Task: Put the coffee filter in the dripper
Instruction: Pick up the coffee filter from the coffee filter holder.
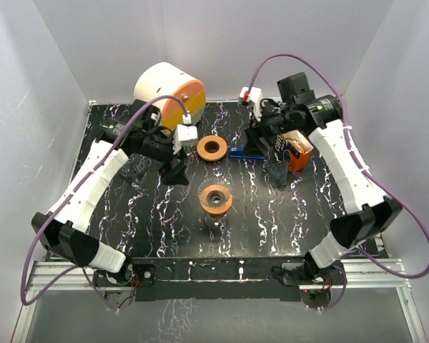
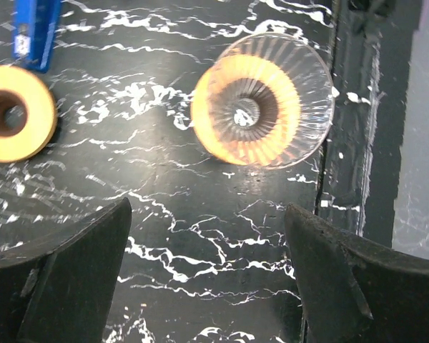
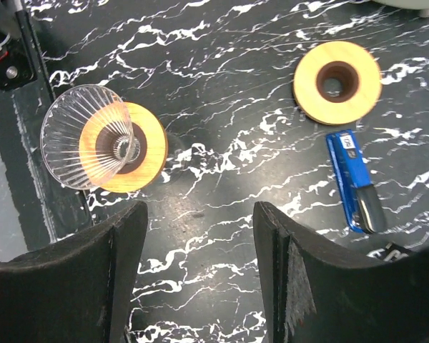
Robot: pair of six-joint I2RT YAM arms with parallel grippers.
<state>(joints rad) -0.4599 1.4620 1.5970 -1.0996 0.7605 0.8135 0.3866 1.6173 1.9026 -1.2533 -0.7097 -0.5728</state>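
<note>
The dripper (image 1: 216, 197), a clear ribbed glass cone seated in a round orange wooden collar, stands upright near the middle of the table (image 1: 272, 223), toward its near edge. Both wrist views look down into its mouth, and only glass ribs, the orange collar and the hole at the bottom show. Where the coffee filter lies cannot be told from any view. Behind the dripper, apart from it, a separate wooden ring (image 1: 211, 148) with a dark centre hole lies flat. Just to the right of the ring lies a slim blue tool (image 3: 354, 180), its top cut off by the frame edge in the left wrist view. The left gripper (image 2: 207, 213) hangs over bare table to the left of the dripper, its fingers spread wide with nothing between them. The right gripper (image 3: 200, 211) hangs over the blue tool, likewise spread and empty. An orange box (image 1: 301, 148) sits under the right arm, which hides most of it, so its contents cannot be read. Something glassy shows beneath the left arm but is too dark to identify. A white and orange drum (image 1: 168, 89) stands at the far left corner.
</note>
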